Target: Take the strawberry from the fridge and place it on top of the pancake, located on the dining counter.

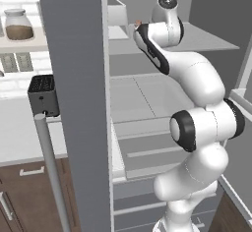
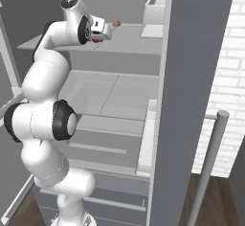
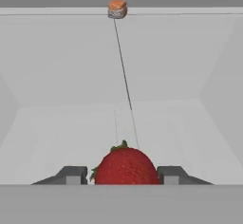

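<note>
Inside the fridge (image 1: 147,98), the strawberry (image 3: 124,167) is bracketed by the gripper (image 3: 124,174), contact not discernible; lifting out and placement on the pancake are left.

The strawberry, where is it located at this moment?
In the hand view the strawberry sits at the bottom centre, between the two fingertips of the gripper, on a pale fridge shelf; a small orange lump lies far ahead.

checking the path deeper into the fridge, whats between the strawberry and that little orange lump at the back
Nothing: in the hand view, bare pale shelf runs from the strawberry to the orange lump.
</note>
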You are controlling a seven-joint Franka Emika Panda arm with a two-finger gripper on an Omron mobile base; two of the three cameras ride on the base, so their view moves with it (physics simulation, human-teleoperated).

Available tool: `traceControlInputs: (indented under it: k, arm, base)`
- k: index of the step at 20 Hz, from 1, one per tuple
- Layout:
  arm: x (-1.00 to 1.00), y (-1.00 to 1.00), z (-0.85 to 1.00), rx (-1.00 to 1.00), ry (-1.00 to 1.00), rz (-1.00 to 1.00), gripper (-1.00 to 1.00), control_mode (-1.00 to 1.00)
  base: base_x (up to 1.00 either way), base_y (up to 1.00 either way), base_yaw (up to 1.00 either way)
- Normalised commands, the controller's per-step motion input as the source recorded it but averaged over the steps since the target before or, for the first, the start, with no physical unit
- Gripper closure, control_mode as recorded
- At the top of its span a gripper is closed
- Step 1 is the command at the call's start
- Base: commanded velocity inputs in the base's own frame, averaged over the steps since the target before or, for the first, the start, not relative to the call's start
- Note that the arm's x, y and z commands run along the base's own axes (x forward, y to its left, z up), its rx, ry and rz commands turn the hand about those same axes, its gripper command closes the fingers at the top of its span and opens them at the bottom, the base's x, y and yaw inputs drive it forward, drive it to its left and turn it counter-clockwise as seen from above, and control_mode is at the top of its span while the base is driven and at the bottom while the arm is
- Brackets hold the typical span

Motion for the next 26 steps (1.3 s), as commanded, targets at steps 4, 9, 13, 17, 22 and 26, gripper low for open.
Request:
traceControlInputs:
  k: [4,9,13,17,22,26]
  arm:
    - [0.0,0.0,-0.01,0.0,0.0,0.0,1.0,-1.0]
    - [-0.27,0.0,0.0,0.0,-0.01,0.0,1.0,-1.0]
    - [-0.86,0.0,0.13,0.08,-0.03,0.0,1.0,-1.0]
    - [-1.0,0.0,0.28,0.1,0.0,0.0,1.0,-1.0]
    - [-1.0,0.0,-0.03,0.02,0.0,0.0,1.0,-1.0]
    - [-1.0,0.0,-0.18,0.0,0.0,0.01,1.0,-1.0]
  base:
    - [0.0,0.0,0.0]
    - [0.0,0.0,0.0]
    - [0.0,0.0,0.0]
    - [0.0,0.0,0.0]
    - [0.0,0.0,0.0]
    - [0.0,0.0,0.0]
